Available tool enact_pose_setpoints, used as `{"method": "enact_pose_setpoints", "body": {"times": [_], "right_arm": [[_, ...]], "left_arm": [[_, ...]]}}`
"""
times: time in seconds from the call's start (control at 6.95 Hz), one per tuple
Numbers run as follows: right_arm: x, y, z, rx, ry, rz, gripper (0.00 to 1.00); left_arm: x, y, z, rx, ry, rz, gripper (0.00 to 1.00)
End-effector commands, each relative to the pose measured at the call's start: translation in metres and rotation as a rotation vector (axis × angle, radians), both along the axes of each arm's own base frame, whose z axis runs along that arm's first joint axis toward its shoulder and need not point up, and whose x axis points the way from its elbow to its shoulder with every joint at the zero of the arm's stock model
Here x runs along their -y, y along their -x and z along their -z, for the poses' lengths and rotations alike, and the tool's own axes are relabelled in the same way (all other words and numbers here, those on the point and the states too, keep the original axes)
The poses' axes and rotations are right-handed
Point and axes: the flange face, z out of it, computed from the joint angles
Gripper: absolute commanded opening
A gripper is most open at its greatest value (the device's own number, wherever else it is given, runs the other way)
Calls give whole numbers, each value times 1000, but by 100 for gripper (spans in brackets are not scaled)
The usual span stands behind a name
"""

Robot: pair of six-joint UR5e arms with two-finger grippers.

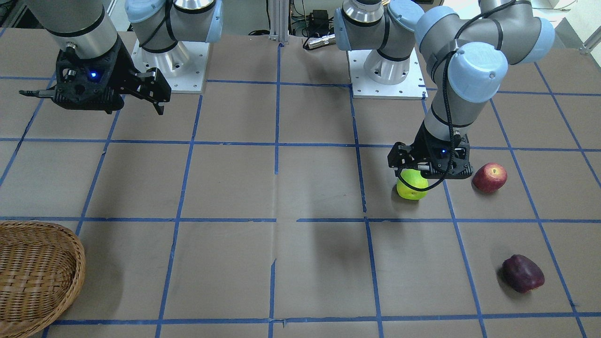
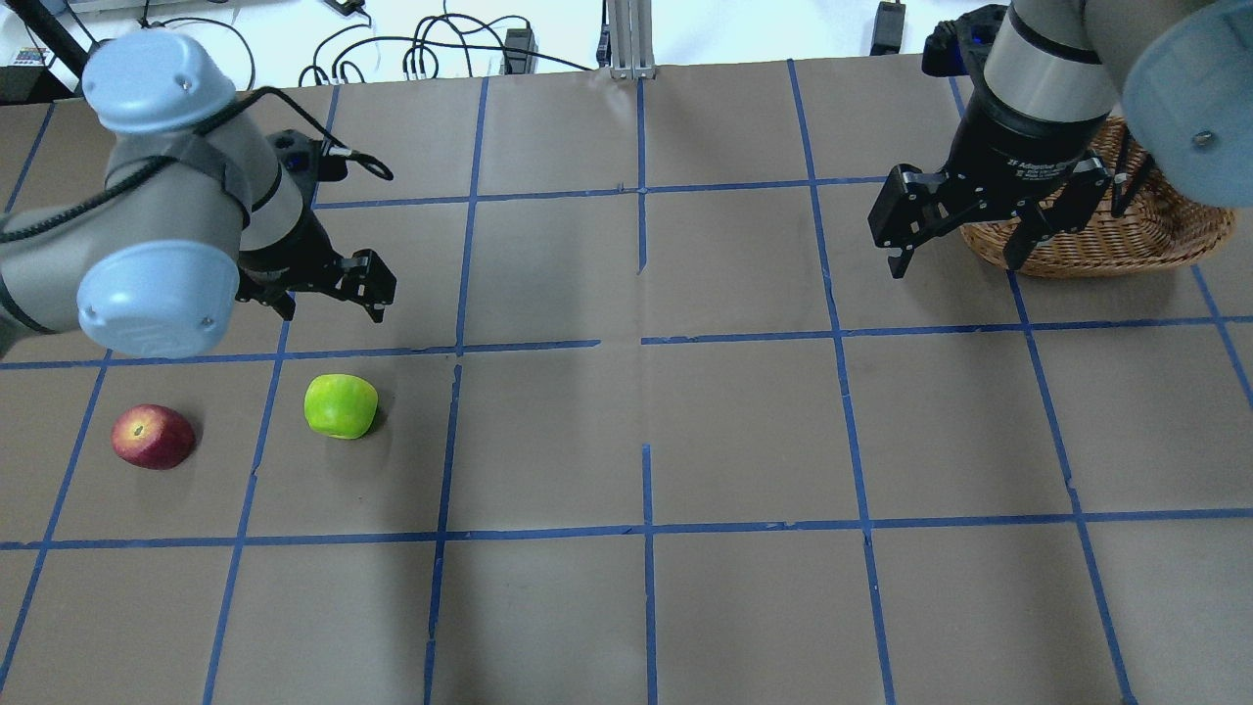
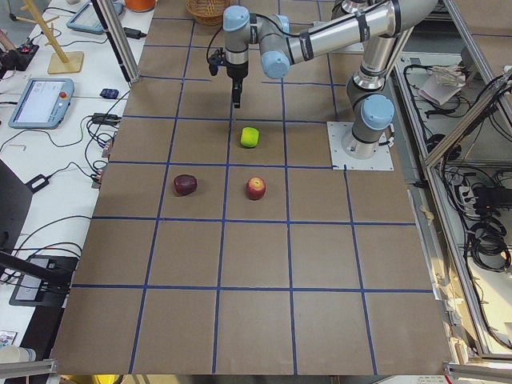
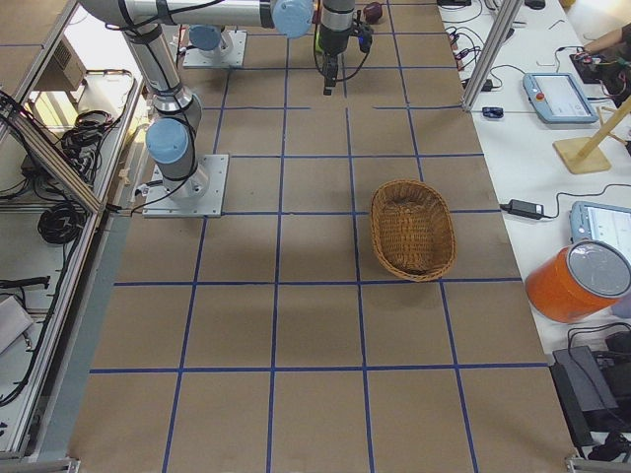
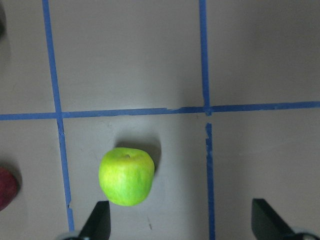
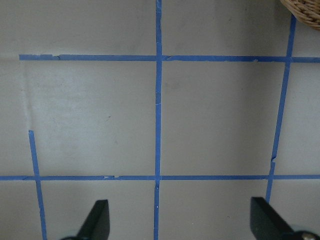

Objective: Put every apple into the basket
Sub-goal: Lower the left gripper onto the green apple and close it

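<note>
The yellow-green apple (image 2: 341,405) lies on the table, also seen in the front view (image 1: 412,187) and left wrist view (image 5: 126,176). My left gripper (image 2: 335,311) hangs open just above it; in the left wrist view (image 5: 182,225) the apple sits near one fingertip (image 5: 97,222), off-centre. The red apple (image 1: 489,177) lies beside it, apart. The maroon apple (image 1: 522,273) lies nearer the table's far edge, hidden in the overhead view. My right gripper (image 2: 954,259) is open and empty, raised beside the wicker basket (image 2: 1126,230), which holds nothing.
The brown table top carries a blue tape grid (image 2: 643,343). The basket (image 1: 33,277) sits at the far edge on my right side. Both arm bases (image 1: 173,61) stand at the robot side. The basket's rim (image 6: 305,10) shows in the right wrist view.
</note>
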Motion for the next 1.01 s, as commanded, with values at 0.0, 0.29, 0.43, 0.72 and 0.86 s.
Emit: {"method": "enact_pose_setpoints", "body": {"times": [0.0,0.29,0.43,0.72,0.86], "right_arm": [[3,1,4,0,-5,5,100],[3,1,4,0,-8,-1,100],[3,1,4,0,-8,-3,100],[3,1,6,1,-12,-3,100],[4,1,7,1,-15,-3,100]], "left_arm": [[-11,-27,68,-6,-90,-22,100],[-20,-33,114,-20,-163,-38,100],[-16,-35,127,-8,-166,-34,100],[-10,-37,139,-10,-181,-38,70],[-8,-34,133,-12,-168,-59,51]]}}
